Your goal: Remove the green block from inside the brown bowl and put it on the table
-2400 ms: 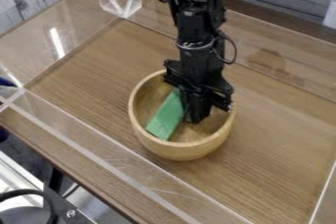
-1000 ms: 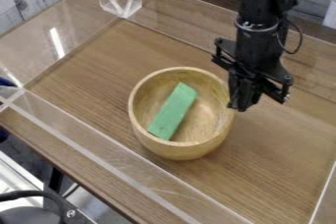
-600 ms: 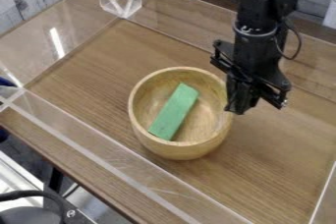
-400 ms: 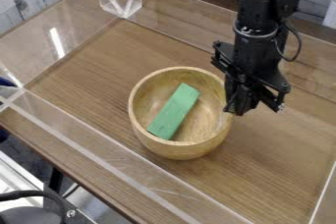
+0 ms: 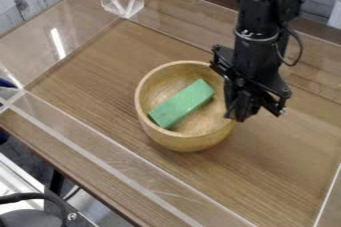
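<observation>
The brown bowl point(image 5: 166, 139) sits on the table point(image 5: 100, 62) near the middle. The green block point(image 5: 181, 105) lies slanted inside it, leaning toward the left wall, with nothing holding it. My gripper point(image 5: 241, 113) points straight down at the bowl's right rim, and its dark fingers point(image 5: 234, 108) reach the rim's edge. The block is about a block's length to the left of the fingertips. The gap between the fingers is too dark and small to read.
Low clear acrylic walls point(image 5: 80, 156) edge the tabletop on all sides. A clear folded acrylic piece point(image 5: 123, 0) stands at the back left corner. Bare wood lies to the right of and behind the bowl.
The gripper has come down onto the bowl's right rim. The bowl has shifted slightly, and the green block inside has turned to a flatter slant.
</observation>
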`<state>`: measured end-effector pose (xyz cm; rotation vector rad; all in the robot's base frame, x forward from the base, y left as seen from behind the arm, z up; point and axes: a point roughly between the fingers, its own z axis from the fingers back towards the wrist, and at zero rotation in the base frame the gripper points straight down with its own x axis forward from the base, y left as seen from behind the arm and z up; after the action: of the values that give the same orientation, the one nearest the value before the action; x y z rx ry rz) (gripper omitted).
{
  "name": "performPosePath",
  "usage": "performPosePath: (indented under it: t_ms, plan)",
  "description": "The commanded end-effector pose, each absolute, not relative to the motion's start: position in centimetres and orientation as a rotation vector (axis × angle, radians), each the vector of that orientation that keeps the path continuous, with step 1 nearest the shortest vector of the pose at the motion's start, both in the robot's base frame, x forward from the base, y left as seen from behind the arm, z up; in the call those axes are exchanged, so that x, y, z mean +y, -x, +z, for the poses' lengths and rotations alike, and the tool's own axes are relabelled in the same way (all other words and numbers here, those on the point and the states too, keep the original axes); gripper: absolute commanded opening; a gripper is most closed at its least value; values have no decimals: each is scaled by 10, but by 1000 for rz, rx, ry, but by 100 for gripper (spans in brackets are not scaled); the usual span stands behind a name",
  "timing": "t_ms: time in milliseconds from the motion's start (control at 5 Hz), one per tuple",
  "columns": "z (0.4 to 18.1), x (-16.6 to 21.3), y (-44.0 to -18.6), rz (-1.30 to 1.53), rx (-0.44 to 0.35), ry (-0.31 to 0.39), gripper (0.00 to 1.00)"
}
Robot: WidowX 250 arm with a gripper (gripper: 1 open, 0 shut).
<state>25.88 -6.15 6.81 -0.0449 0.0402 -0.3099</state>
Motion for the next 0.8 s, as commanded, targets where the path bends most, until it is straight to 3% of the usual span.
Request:
performPosePath:
  t_ms: [0,600]
  plan:
    - [68,-70,-251,-342,38,55,0]
    - [42,-93,-217,-396,135,70,0]
